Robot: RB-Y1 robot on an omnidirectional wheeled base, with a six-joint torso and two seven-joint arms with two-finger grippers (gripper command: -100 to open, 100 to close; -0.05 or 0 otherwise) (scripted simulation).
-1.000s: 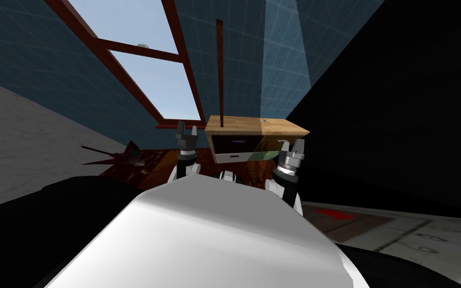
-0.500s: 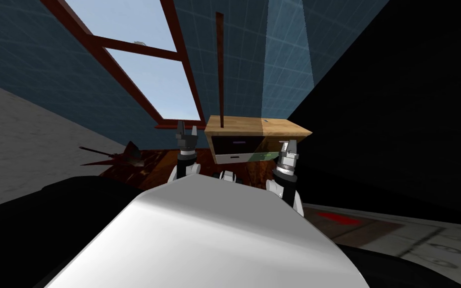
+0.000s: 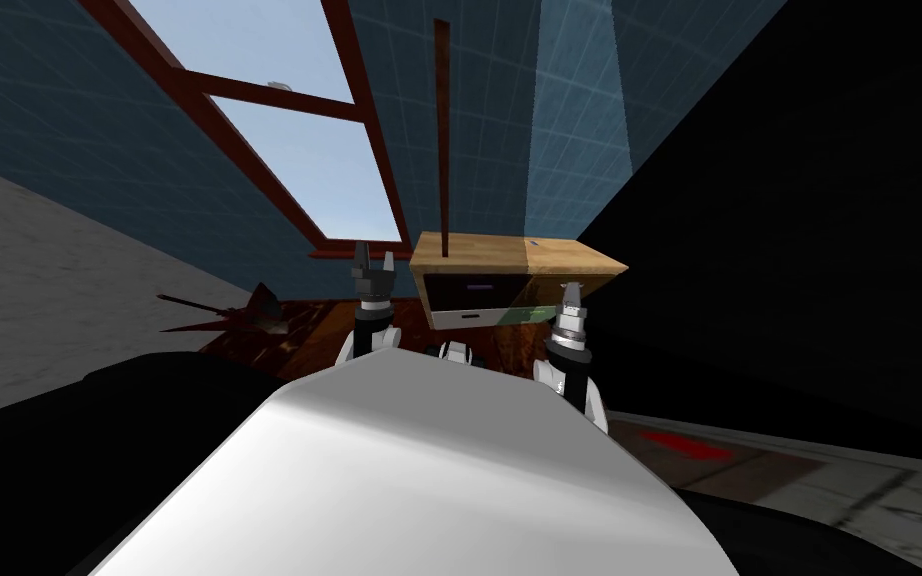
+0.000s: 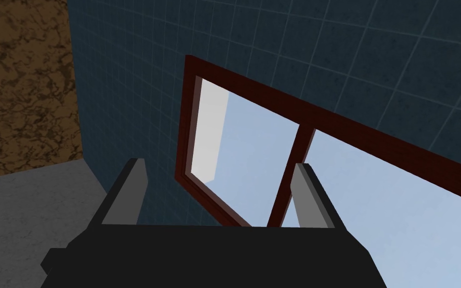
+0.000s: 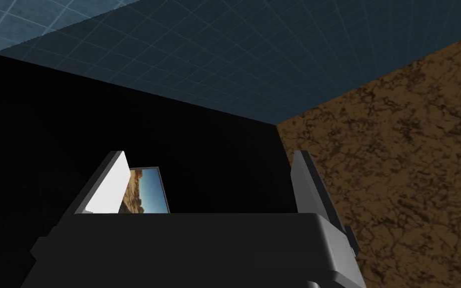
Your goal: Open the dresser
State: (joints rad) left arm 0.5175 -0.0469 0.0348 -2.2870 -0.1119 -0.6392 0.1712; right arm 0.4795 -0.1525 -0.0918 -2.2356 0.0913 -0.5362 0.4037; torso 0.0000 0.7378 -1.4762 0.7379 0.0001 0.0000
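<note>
A: How did the room lie?

B: A blue wall (image 3: 489,120) ran across the far side, with a black area (image 3: 809,250) to its right. The dresser (image 3: 514,257) stood at the floor's (image 3: 319,320) far edge, against that wall, near the corner where the wall met the black area.

A: And the dresser itself?

B: It had a tan wooden top, a dark upper front and a white drawer (image 3: 449,318) below. A small dark handle (image 3: 469,314) sat in the middle of that drawer. Everything looked closed.

A: Where were the arms?

B: Both were raised ahead of me and well short of the front. The left gripper (image 3: 373,255) hung off the dresser's left side. Its fingers (image 4: 129,192) stood wide apart and held nothing. The right gripper (image 3: 570,292) was lined up with the dresser's right-hand part. Its fingers (image 5: 107,185) were spread just as wide, also empty.

A: So which step was that?

B: I judged it the approach, since nothing touched the dresser and the opening had not begun.

A: What did the next move call for?

B: Probably closing the gap first. Then the right gripper would need to swing in towards the handle with its fingers straddling it. After that it would clamp and pull straight back. The handle was small, so the aim would have to be careful.
</note>
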